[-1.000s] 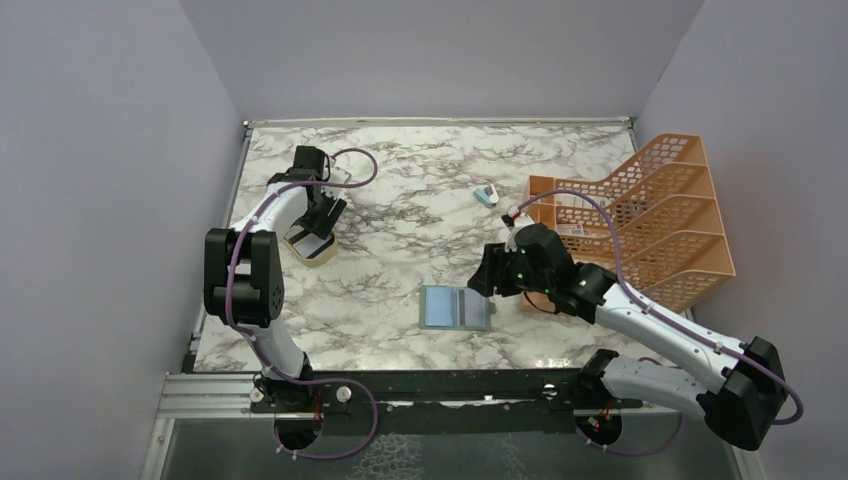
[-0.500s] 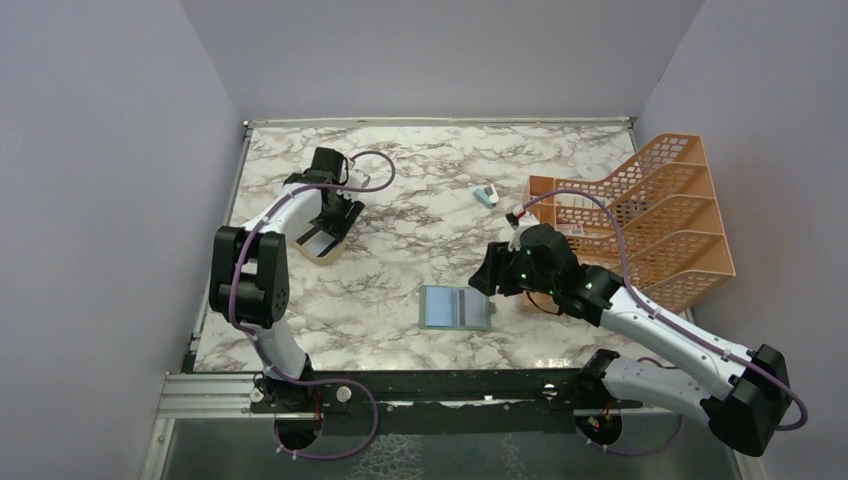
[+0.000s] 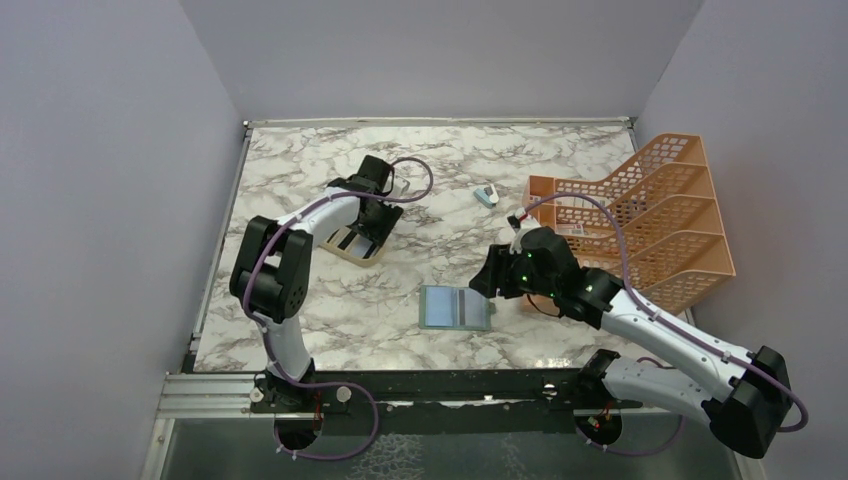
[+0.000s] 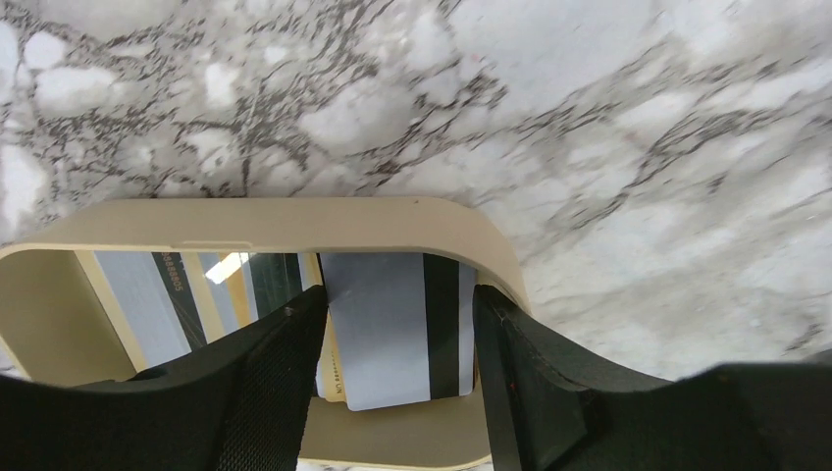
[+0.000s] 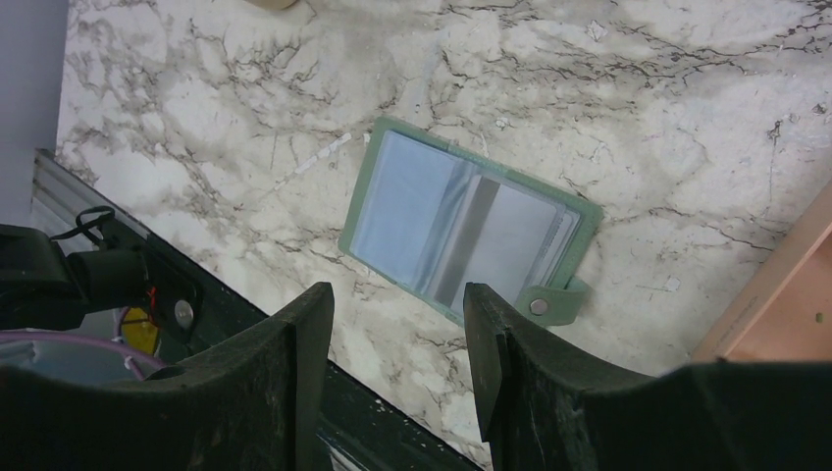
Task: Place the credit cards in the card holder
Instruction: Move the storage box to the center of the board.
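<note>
The credit cards (image 4: 388, 324) lie in a tan oval dish (image 3: 357, 251): a pale grey one with a black stripe on top, more pale grey and tan ones (image 4: 147, 294) to its left. My left gripper (image 4: 400, 343) is open, fingers down in the dish on either side of the striped grey card; whether they touch it I cannot tell. The card holder (image 3: 455, 307), a grey-green wallet, lies open and flat at the table's front middle, and also shows in the right wrist view (image 5: 461, 231). My right gripper (image 5: 395, 334) hovers open and empty just right of it.
An orange mesh file rack (image 3: 640, 215) stands at the right edge, close behind my right arm. A small blue-and-white gadget (image 3: 486, 195) lies at the back middle. The table's black front rail (image 5: 147, 285) is just below the wallet.
My left gripper has swung right from the left edge toward the table's middle, and the tan dish with the cards has slid along with it. The right arm and wallet have barely moved.
</note>
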Controlling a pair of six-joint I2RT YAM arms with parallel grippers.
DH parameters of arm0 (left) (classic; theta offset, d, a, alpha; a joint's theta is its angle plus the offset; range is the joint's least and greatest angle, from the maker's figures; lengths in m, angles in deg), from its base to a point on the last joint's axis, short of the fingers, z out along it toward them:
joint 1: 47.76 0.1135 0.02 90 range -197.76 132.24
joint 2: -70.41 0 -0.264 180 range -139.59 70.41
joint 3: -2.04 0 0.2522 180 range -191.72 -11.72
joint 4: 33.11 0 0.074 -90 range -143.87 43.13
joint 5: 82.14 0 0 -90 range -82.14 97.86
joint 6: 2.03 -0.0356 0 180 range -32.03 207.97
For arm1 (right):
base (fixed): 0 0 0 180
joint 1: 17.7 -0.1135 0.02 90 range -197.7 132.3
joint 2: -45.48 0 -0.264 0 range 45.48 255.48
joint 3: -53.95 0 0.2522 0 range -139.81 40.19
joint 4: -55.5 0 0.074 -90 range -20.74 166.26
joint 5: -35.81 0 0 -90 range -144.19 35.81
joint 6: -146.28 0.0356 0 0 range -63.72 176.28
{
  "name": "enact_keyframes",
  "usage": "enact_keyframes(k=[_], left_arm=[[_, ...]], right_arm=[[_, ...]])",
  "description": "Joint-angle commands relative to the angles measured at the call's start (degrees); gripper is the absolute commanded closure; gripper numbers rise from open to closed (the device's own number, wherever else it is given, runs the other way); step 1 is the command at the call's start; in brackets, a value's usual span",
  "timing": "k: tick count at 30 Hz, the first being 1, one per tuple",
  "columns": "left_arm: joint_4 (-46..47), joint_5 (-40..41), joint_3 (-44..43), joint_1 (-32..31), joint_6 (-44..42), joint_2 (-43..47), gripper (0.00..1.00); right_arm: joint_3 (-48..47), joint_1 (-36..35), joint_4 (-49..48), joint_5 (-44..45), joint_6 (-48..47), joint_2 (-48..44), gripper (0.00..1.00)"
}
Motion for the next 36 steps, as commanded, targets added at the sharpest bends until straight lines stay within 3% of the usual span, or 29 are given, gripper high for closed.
enact_keyframes(k=[1, 6, 11, 14, 21, 25, 31, 36], left_arm=[[4.46, -3.36, -2.59, -2.92, 9.16, -0.16, 0.42], [7.45, -5.76, -4.26, -4.42, 15.3, 1.51, 0.42], [5.82, 2.96, -5.31, -2.57, 17.67, 2.92, 0.38], [4.73, 6.03, -5.36, 2.32, 17.64, 4.12, 0.36], [7.09, 4.98, -3.74, 16.52, 18.36, 6.05, 0.31], [9.91, -1.55, -2.5, 20.3, 20.14, 4.61, 0.3], [14.57, -10.96, 1.29, 20.59, 21.83, 3.44, 0.3], [14.93, -15.15, 3.59, 20.59, 22.15, 1.83, 0.33]], right_arm=[[0.96, -0.44, -1.5, 1.79, 1.37, -0.86, 0.48], [0.08, -0.44, -2.12, 1.16, 2.05, 0.94, 0.48], [-1.48, -0.44, -3.75, -0.29, 3.35, 3.53, 0.48], [-2.6, -0.44, -4.26, -1.03, 4.12, 5.28, 0.46], [-3.76, -0.4, -7.21, -1.82, 5.66, 8.08, 0.37], [-6.05, -0.43, -7.95, -2.62, 5.83, 10.9, 0.33], [-8.56, -0.4, -9.62, -2.08, 6.01, 14.5, 0.28], [-10.65, -0.43, -10.46, -3.11, 5.54, 18.07, 0.17]])
